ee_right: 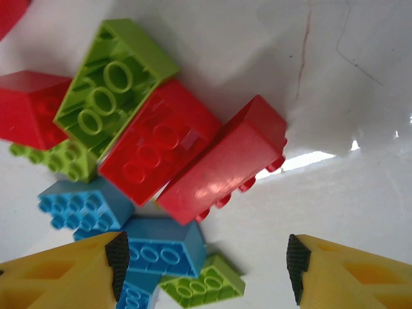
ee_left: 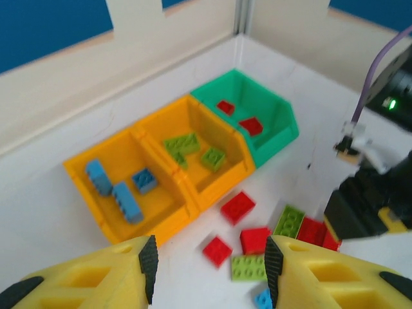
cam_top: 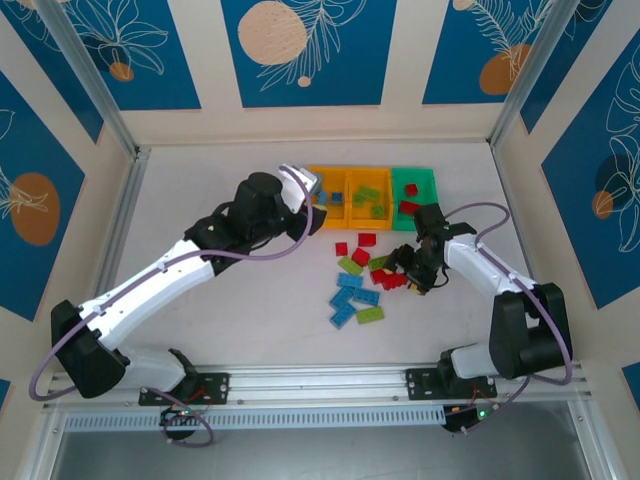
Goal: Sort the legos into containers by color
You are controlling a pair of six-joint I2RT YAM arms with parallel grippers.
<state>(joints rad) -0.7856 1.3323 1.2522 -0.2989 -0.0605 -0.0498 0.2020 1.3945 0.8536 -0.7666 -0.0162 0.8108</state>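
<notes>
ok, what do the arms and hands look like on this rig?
The left arm and right arm have white links with black joints and bases. A lilac cable runs along each. The left hand and right hand have chunky yellow fingers with ribbed black pads.

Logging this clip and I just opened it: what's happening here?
Two robot arms are sorting Lego bricks by color. The right gripper hovers with jaws open over loose red bricks in the pile on the table. The left gripper hangs empty, jaws open, near the bins. Blue bricks lie in the left orange bin, lime green bricks in the middle orange bin, two red bricks in the green bin.
</notes>
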